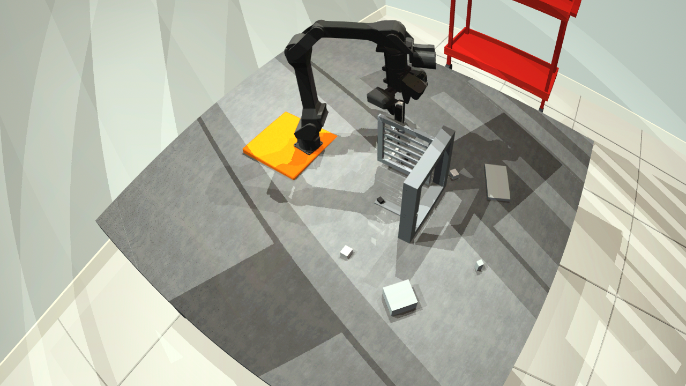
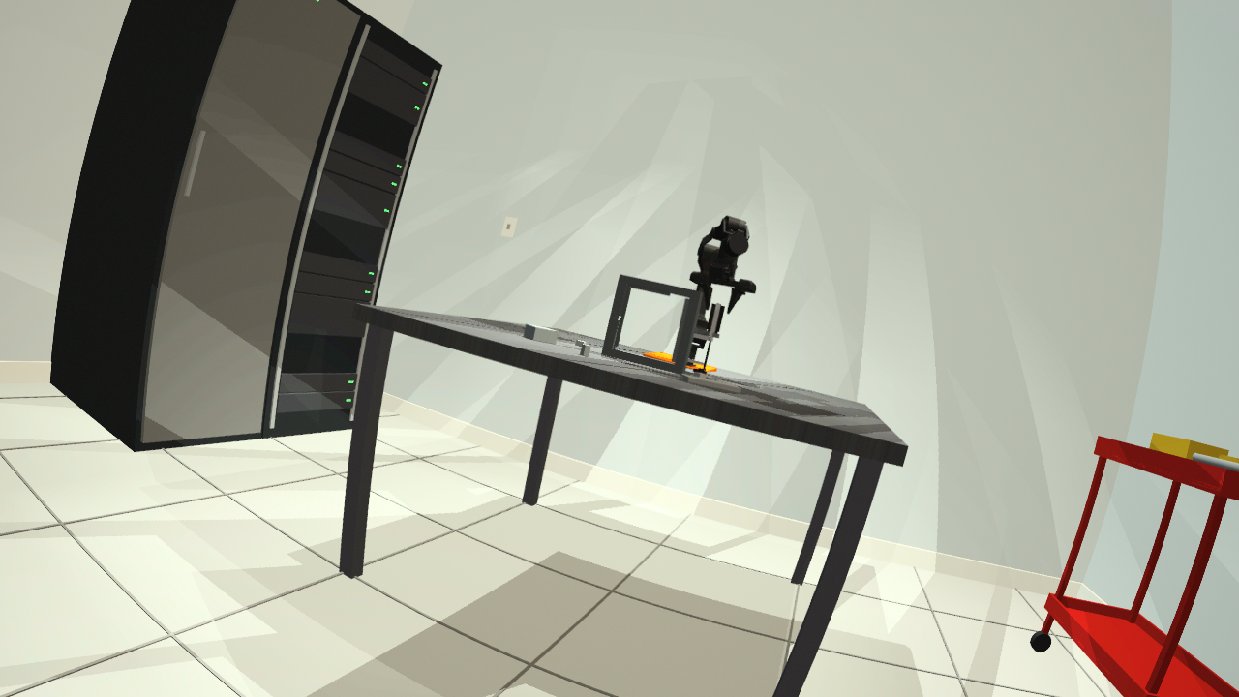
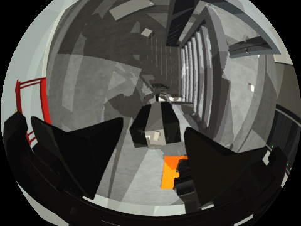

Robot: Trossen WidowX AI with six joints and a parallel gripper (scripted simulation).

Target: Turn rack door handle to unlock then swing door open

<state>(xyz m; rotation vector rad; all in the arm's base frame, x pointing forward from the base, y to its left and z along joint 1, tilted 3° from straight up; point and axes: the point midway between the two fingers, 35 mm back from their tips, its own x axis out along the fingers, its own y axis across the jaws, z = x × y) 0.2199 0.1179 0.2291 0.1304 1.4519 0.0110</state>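
Observation:
The slatted grey door [image 1: 380,141] [image 3: 219,64] stands swung out from the grey frame [image 1: 408,211] [image 2: 653,283], at roughly a right angle. In the exterior view the door is mostly hidden behind the frame's right post. The upright handle [image 1: 401,105] [image 2: 715,320] [image 3: 155,114] stands off the door's free edge, with its broad faces toward my fingers in the wrist view. My gripper [image 1: 397,97] [image 2: 719,303] [image 3: 155,127] is open and points down over the handle. One finger is on each side, with a visible gap to it. The lower handle is partly hidden.
A flat slab [image 1: 497,182] [image 3: 132,9] and a small block [image 1: 454,174] [image 3: 147,32] lie beyond the frame. A larger white box [image 1: 400,297], two small blocks and a small black piece [image 1: 380,200] lie elsewhere. My base stands on the orange mat [image 1: 268,143].

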